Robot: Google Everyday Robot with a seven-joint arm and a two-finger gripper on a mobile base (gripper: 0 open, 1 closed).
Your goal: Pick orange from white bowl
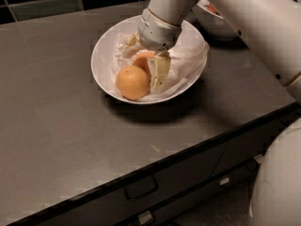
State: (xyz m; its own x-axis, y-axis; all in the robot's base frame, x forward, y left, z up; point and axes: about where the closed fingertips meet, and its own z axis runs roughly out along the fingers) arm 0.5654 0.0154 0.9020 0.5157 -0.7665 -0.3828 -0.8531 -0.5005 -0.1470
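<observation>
Orange (133, 82) lay in lower left of bowl (99, 60), on crumpled paper (188, 55), touching redder fruit (142, 60) behind it. Gripper (145, 58) was down inside bowl, upper centre of frame, fingers spread wide, redder fruit between them, nearer finger just right of orange. Bowl sat on dark counter (56, 126). Second bowl (209, 25) upper right, partly behind arm (244, 18).

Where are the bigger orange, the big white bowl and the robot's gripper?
bigger orange (133, 82), camera view, middle of its skin.
white bowl (100, 55), camera view, bare left inner wall.
gripper (146, 66), camera view, its lower end, down inside the bowl.
</observation>
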